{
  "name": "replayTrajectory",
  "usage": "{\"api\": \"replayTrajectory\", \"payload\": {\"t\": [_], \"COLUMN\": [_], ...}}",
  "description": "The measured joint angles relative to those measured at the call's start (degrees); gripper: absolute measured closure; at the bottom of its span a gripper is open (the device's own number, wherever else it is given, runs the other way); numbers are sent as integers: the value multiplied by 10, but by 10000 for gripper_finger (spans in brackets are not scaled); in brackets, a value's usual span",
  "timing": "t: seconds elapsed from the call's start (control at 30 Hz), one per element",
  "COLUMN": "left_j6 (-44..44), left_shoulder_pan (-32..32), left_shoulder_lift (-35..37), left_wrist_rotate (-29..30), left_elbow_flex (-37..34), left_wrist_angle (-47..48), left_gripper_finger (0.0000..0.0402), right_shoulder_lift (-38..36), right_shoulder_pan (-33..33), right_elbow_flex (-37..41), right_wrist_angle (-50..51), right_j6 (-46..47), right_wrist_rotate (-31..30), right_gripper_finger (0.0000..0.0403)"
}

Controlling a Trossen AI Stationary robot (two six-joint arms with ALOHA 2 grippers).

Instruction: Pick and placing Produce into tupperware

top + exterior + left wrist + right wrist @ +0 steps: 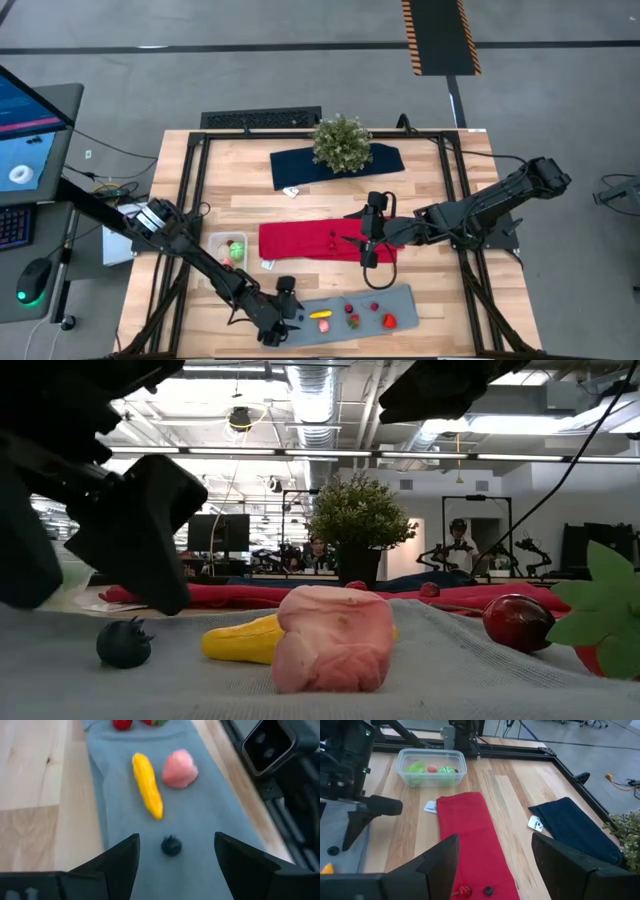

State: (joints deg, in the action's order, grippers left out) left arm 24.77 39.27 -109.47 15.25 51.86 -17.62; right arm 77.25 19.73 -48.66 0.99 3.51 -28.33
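Note:
Toy produce lies on a grey mat: a dark berry, a yellow piece, a pink piece and red strawberries. My left gripper hovers open just above the mat's left end, one finger on either side of the dark berry without touching it. The clear tupperware stands on the wood and holds green and red pieces. My right gripper waits open over a red cloth. A red cherry and another dark berry lie on that cloth.
A potted plant stands on a navy cloth at the table's far side. Small white cards lie on the wood beside the cloths. Black frame rails run along the table's edges. Bare wood shows between the tupperware and the mat.

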Motion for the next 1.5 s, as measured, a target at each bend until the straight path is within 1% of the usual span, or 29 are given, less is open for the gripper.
{"api": "replayTrajectory", "payload": {"t": [0.1,0.63,0.73,0.83,1.13,1.5], "left_j6": [-10,-5,-4,-4,-1,1], "left_shoulder_pan": [0,-3,-3,-3,-3,-3], "left_shoulder_lift": [-2,-23,-23,-23,-23,-23], "left_wrist_rotate": [3,5,4,4,15,25], "left_elbow_flex": [0,0,0,0,0,0], "left_wrist_angle": [-2,-12,-13,-14,-16,-16], "left_gripper_finger": [156,156,165,188,283,367], "right_shoulder_lift": [0,0,0,0,0,0], "right_shoulder_pan": [0,0,0,0,0,0], "right_elbow_flex": [0,0,0,0,0,0], "right_wrist_angle": [0,2,2,3,3,3], "right_j6": [0,0,0,0,0,0], "right_wrist_rotate": [0,0,0,0,0,0], "right_gripper_finger": [128,128,128,128,128,128]}}
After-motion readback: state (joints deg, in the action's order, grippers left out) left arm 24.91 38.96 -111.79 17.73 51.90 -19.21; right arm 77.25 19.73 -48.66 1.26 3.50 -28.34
